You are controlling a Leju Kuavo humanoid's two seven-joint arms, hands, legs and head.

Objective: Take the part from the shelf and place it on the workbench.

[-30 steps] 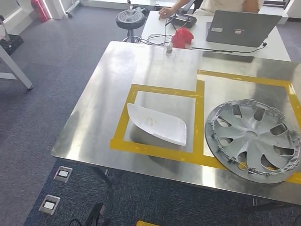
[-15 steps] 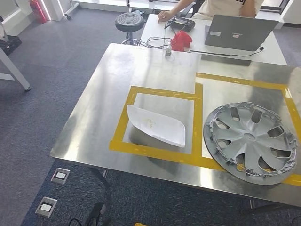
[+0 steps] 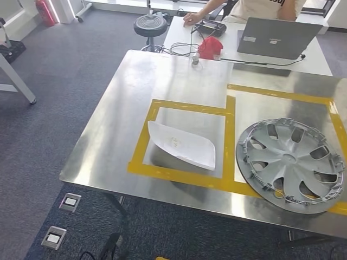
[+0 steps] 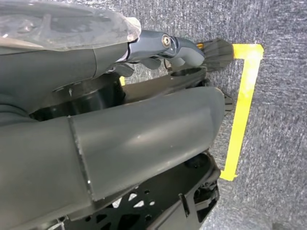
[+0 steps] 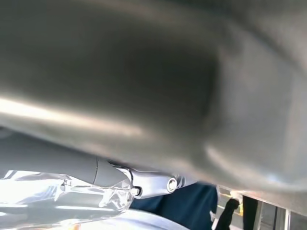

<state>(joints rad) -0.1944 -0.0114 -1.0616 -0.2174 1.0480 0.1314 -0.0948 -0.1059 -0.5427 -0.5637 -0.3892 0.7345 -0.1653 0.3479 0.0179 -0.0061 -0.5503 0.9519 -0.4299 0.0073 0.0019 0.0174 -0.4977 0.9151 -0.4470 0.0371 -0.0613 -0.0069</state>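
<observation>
A white curved part lies flat on the steel workbench, inside a square of yellow tape. To its right, in a second taped area, rests a silver wheel cover. In the left wrist view my left hand hangs over grey carpet with its thick thumb and dark fingers stretched out and nothing in them. In the right wrist view my right hand is close and blurred, a finger extended, holding nothing.
Behind the workbench stands a white desk with a laptop, a red object and cables, and a person sits at it. A black stool stands at the far left corner. Floor sockets sit below the near edge.
The whole picture has shifted slightly, so the camera moved. The white part and the wheel cover lie where they were on the workbench.
</observation>
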